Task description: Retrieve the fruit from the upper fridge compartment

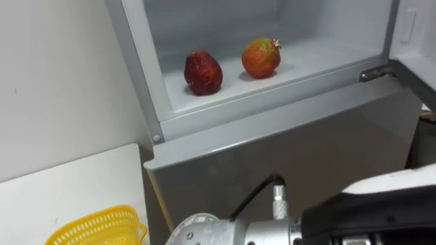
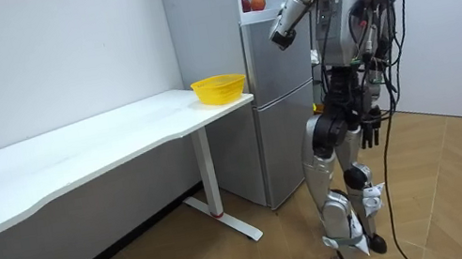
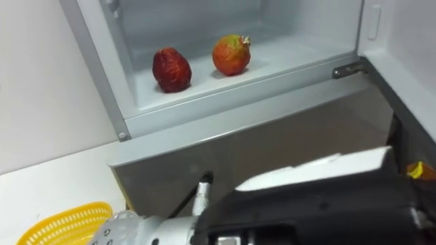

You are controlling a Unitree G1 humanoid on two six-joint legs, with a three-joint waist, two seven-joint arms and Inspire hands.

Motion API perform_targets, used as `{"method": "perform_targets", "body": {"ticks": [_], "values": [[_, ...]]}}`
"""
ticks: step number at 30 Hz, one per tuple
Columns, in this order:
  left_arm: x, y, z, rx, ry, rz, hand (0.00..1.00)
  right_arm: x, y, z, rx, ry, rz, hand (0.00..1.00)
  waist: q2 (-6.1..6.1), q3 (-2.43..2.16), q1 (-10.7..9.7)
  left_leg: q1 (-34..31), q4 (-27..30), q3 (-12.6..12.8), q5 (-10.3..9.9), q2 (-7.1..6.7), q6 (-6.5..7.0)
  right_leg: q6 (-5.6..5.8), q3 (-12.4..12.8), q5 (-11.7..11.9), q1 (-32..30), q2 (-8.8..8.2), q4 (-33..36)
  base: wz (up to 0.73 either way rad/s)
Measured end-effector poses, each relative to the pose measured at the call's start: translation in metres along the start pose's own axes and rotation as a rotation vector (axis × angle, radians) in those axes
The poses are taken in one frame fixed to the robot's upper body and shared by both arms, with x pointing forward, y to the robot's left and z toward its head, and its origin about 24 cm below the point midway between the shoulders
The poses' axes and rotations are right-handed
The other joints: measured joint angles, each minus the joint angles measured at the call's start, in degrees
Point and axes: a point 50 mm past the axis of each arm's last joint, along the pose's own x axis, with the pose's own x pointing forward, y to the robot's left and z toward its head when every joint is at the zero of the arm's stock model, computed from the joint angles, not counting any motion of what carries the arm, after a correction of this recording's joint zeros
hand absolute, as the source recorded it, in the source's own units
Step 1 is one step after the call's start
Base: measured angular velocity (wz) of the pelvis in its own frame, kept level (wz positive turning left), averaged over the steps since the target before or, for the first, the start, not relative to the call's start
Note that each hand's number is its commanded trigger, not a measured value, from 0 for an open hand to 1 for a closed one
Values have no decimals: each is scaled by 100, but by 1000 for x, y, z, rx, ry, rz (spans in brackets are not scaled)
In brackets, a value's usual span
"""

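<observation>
Left hand (image 2: pixel 280 37) raised before the fridge (image 1: pixel 272 156), its grip impossible to tell from afar; the dark red fruit (image 1: pixel 203 72) and the rounder fruit (image 1: pixel 261 58) sit on the upper shelf (image 1: pixel 320 54), above and ahead of it.

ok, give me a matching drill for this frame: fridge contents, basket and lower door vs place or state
Things:
1. dark red fruit
2. orange-red fruit
3. yellow basket
4. lower fridge door

Places or states:
A. shut
B. on the white table, near its end
C. on the upper fridge shelf, left
D. on the same shelf, right, nearer the door hinge

Pairs: 1-C, 2-D, 3-B, 4-A
</observation>
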Motion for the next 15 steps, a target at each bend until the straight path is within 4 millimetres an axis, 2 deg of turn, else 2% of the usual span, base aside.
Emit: {"method": "perform_targets", "body": {"ticks": [6, 11, 13, 15], "values": [[11, -1, -7, -38, -18, -3, 0, 0, -1, 4, -11, -13, -1, 0, -4, 13, -23, 4, -1, 36, 0, 13, 0, 0, -4, 0, 7, 1, -6, 0], [18, 3, -7, -18, -5, -28, 0, 0, -2, 9, -24, -25, 0, 0, -28, 47, -45, 6, -4, 162, -1, 24, -1, 0, 19, 0, -10, 2, -14, -2], [18, 3, -7, -16, -6, -29, 0, 0, -3, 13, -32, -34, 4, 0, -43, 71, -112, -2, -4, 158, -1, 24, -1, 0, 22, 0, -18, 8, -17, 0], [18, 3, -7, -14, -8, -25, 0, 0, -3, 14, -36, -37, 11, 0, -44, 74, -118, -9, -3, 156, -1, 24, -1, 0, 47, 0, -33, 33, -18, -5]]}}
